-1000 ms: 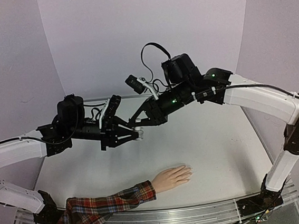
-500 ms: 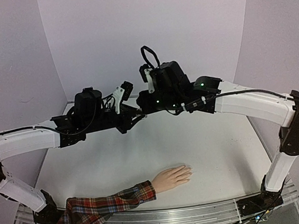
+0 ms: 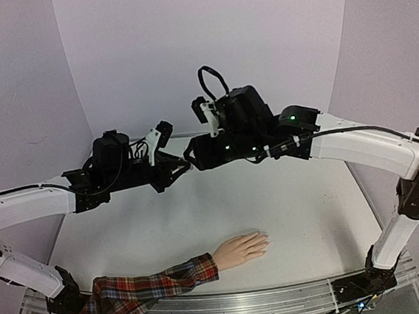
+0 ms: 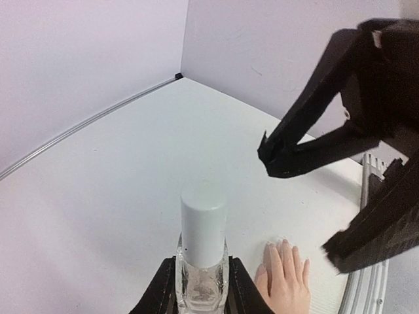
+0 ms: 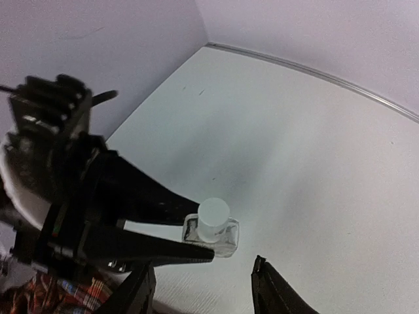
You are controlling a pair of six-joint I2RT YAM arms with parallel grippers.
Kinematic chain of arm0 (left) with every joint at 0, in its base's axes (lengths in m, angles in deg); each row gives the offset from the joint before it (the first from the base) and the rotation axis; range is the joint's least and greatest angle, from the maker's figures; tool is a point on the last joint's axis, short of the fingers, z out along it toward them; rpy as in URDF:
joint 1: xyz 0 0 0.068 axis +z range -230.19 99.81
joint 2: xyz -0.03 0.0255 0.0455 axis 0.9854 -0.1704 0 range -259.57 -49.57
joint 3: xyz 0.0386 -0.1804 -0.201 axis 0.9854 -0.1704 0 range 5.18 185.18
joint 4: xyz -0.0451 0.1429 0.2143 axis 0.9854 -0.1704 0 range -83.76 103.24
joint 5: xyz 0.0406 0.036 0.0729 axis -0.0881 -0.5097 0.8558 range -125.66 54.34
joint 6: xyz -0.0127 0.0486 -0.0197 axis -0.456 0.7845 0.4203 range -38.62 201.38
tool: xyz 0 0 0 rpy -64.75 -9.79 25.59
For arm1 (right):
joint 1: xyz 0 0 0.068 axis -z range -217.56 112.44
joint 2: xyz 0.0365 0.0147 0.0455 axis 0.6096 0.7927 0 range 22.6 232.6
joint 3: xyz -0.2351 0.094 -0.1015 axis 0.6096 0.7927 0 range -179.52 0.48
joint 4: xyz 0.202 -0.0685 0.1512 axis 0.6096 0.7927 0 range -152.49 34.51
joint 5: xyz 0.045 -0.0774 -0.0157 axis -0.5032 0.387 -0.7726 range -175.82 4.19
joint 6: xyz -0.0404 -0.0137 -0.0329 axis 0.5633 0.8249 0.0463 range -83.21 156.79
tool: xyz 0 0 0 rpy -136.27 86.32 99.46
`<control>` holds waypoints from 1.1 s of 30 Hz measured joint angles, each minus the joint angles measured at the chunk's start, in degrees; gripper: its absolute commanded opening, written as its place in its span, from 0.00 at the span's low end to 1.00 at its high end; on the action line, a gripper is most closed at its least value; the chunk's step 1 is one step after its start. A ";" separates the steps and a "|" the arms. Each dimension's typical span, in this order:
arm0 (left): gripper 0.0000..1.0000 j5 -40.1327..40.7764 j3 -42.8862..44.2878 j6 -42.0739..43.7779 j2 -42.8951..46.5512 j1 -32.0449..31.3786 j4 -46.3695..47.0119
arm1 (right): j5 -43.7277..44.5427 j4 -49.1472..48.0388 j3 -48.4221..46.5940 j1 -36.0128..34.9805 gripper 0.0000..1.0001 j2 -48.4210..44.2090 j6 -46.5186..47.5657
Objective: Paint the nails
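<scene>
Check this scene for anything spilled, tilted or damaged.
Nothing stands out. The small clear glass bottle with the white cap sits straight in the left gripper, capped, with no spill visible. The pale peach mannequin hand in the red plaid sleeve lies flat on the white table.

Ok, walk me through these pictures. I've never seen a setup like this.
Two robot arms are bolted to a white table. One picture looks down from above and behind them: left arm on the left, right arm on the right. The other two come from a camera on each wrist, looking along that arm's jaws. On the table lies a mannequin hand in a plaid sleeve. The left arm's jaws are shut on a small clear bottle with a white cap, held up off the table. The right arm's jaws stand apart, empty, facing the bottle.
</scene>
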 measured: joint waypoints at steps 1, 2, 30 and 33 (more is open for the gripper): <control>0.00 -1.49 -0.61 0.22 0.68 0.24 0.02 | -3.27 -0.03 0.60 0.60 0.57 -1.02 1.08; 0.00 -3.69 -1.10 0.52 1.33 0.22 0.08 | -6.82 -0.15 1.30 1.36 0.57 -2.11 2.13; 0.00 -32.61 -1.91 0.19 3.52 -0.47 1.16 | -39.73 -1.73 4.78 4.60 0.13 -4.63 14.08; 0.00 -30.75 -1.91 0.21 3.71 -0.72 1.24 | -39.32 -1.96 4.79 4.78 0.09 -4.63 13.93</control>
